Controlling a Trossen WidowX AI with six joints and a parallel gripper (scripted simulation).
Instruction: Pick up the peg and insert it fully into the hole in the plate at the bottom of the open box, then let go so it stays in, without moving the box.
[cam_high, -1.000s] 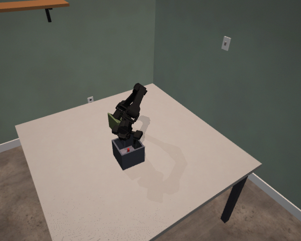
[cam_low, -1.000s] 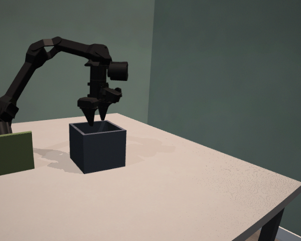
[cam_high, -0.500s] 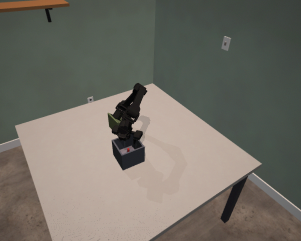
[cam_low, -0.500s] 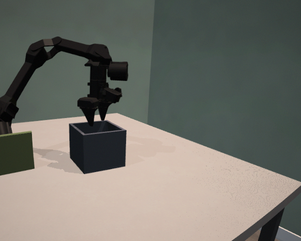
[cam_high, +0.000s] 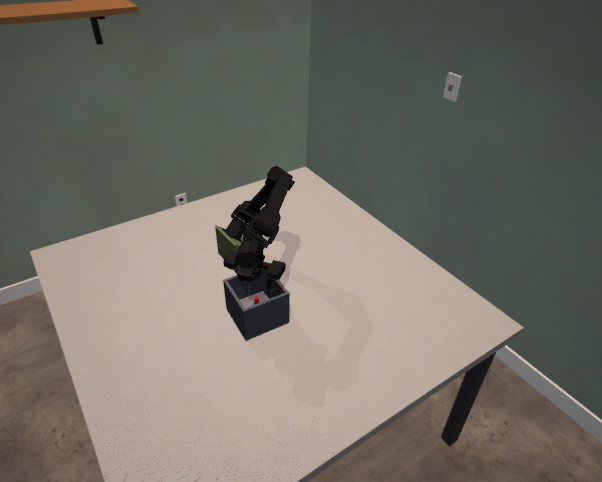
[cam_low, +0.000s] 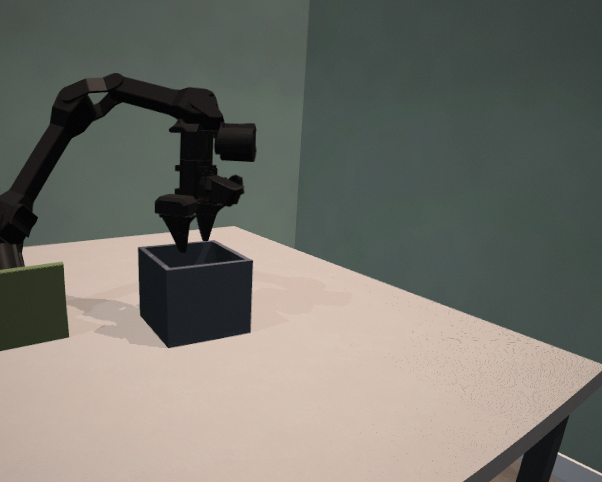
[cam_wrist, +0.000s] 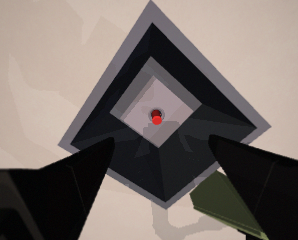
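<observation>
No readable writing or labels anywhere. Green panel stands on table beside the arm's base, apart from box. Wall switch plate, outlet, wood shelf around room. Peg: small, red, round-topped, upright in hole at centre of light grey plate on box floor. Gripper fully open, holding nothing, fingertips at box rim level, above the opening.
</observation>
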